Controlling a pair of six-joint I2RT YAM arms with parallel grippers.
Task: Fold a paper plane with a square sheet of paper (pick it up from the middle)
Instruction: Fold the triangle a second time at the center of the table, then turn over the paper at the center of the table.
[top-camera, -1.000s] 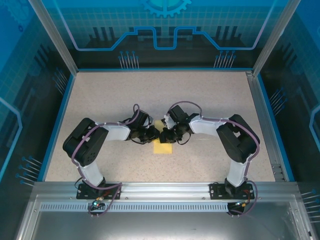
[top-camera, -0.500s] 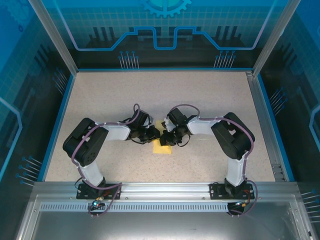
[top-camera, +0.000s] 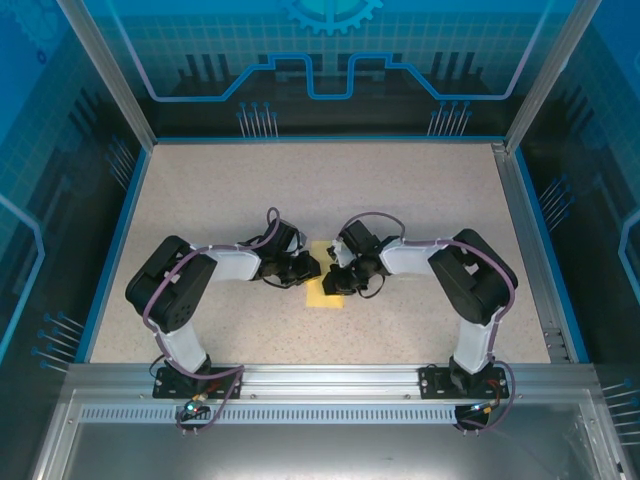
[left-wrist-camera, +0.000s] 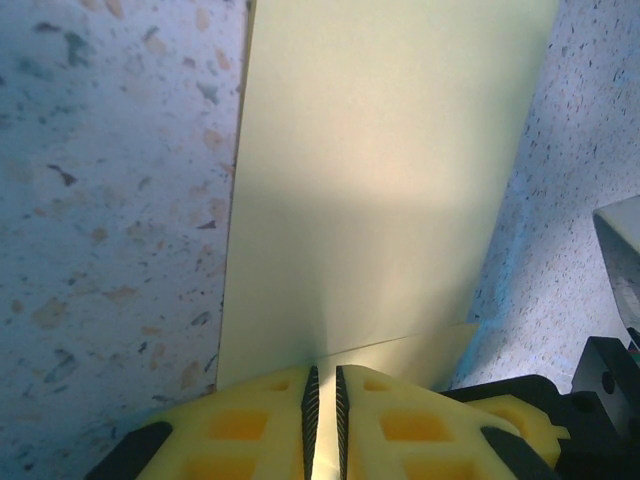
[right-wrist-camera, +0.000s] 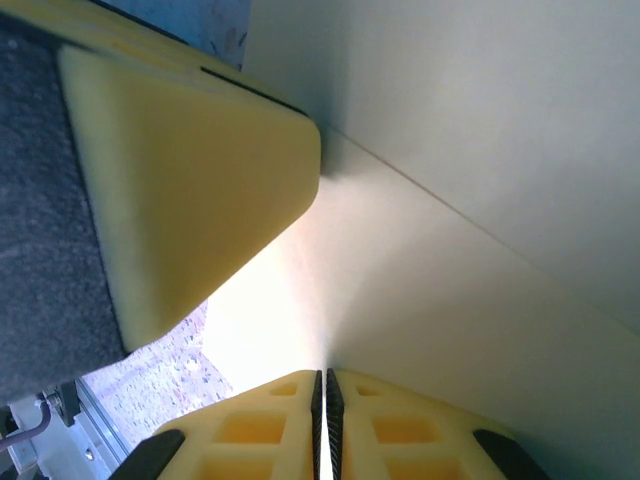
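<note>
— At mid-table, where the two arms meet, what lies between them?
— The square sheet of paper (top-camera: 326, 294), pale yellow, on the speckled table (top-camera: 220, 190), partly hidden under both claws
— And the left gripper (left-wrist-camera: 323, 395)?
— Pressed nearly together on the sheet's near edge, with paper in the slit. A thin second layer shows just beside its pads (left-wrist-camera: 250, 430)
— The right gripper (right-wrist-camera: 322, 395)?
— Pressing on the sheet too, its jaws almost touching. Just beyond them a yellow finger (right-wrist-camera: 190, 190) touches the paper from the left of that view
</note>
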